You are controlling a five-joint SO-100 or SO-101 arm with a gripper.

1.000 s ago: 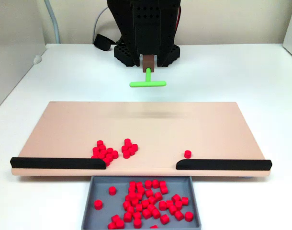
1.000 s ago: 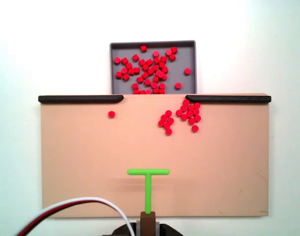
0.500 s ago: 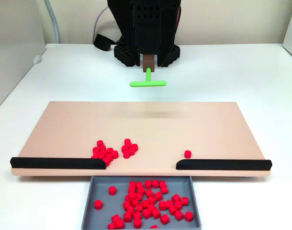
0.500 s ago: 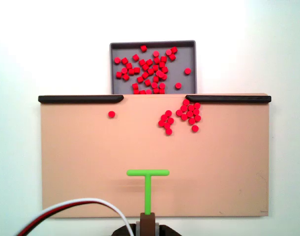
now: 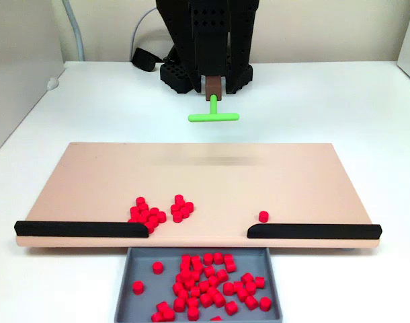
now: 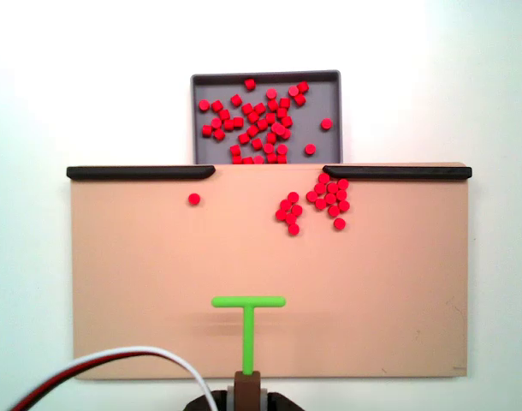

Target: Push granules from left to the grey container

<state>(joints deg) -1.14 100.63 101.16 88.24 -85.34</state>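
Now | jaws closed on green pusher | raised above board

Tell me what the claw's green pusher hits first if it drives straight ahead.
Likely the near edge of the middle cluster: the end of the green pusher's bar lines up with it. Its height is unclear.

bright, even light in both fixed views; soft shadows, slight blur, white background overexposed.

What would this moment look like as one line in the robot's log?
pusher: raised, near board edge | granules: two clusters, one stray on board | grey container: part filled
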